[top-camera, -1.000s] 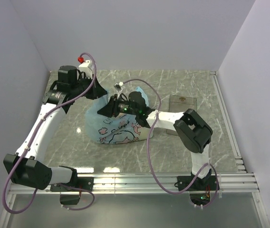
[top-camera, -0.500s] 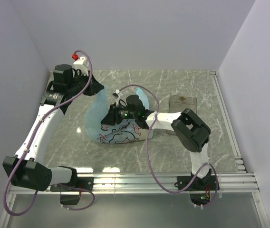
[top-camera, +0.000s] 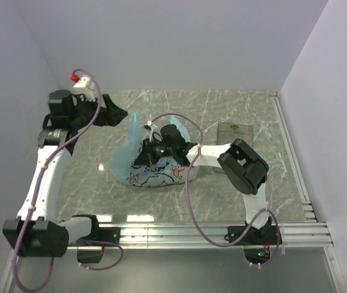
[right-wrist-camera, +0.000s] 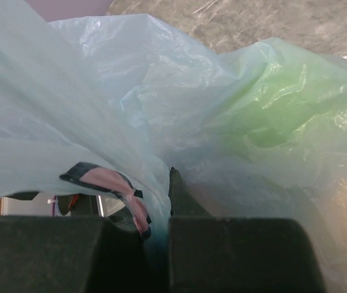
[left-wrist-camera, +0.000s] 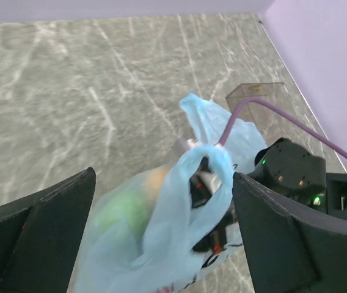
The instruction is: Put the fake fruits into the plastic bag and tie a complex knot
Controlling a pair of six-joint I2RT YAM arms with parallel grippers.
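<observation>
The left gripper (top-camera: 117,115) has just let go and pulled back, fingers wide apart, while the right gripper (right-wrist-camera: 161,207) pinches the plastic bag (top-camera: 155,174) on the table (top-camera: 234,110), fake fruits (left-wrist-camera: 121,210) inside, so the knot looks unfinished.

Robotics lab cell, white panels (top-camera: 173,43) on three sides, marble-pattern tabletop (top-camera: 234,189), left arm (top-camera: 42,177) and right arm (top-camera: 247,171) on aluminium rail (top-camera: 179,232).

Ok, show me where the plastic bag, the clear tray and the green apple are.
plastic bag (top-camera: 155,176): top external view, on its printed lower side.
clear tray (top-camera: 234,133): top external view, on its bare middle.
green apple (left-wrist-camera: 120,210): left wrist view, on the green patch showing through the bag.
</observation>
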